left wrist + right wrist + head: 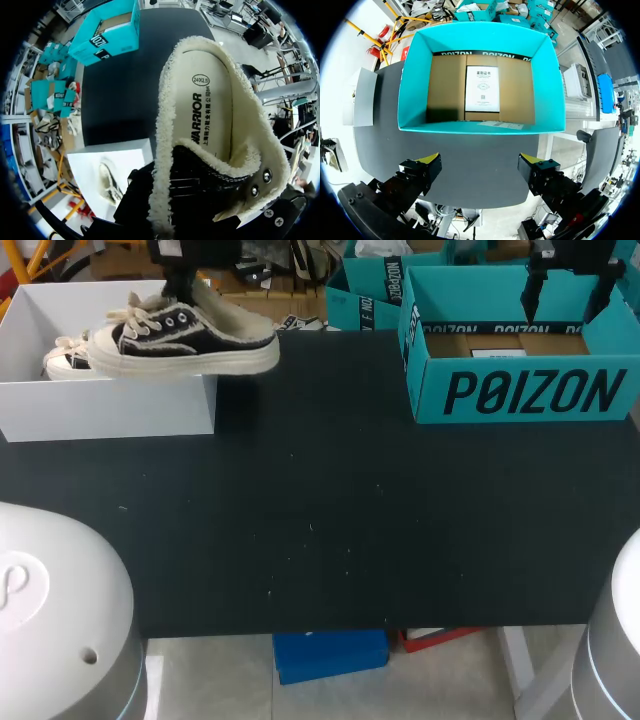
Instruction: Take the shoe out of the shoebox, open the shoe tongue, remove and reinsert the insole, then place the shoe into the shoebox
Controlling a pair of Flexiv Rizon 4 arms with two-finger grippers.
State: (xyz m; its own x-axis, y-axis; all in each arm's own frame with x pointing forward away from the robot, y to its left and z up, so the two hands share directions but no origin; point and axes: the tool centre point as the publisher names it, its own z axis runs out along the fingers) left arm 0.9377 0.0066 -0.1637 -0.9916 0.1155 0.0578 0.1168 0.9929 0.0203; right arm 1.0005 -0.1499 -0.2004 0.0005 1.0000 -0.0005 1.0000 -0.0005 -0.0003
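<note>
One shoe (185, 338) hangs from the left end effector (178, 288), evidently gripped by its upper, over the white box (110, 410) at 10 o'clock. Better to carry it clear to the bare black surface (320, 520) and set it flat, laces up. A second shoe (68, 355) lies inside the box. The right end effector (480, 161) gapes wide, empty, above the teal box (520, 390) at 2 o'clock.

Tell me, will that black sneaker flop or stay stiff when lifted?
Probably stiff: the black sneaker hangs level with its heel unsupported. The thick sole suggests some weight. Its fleecy lining likely squashes easily.
</note>
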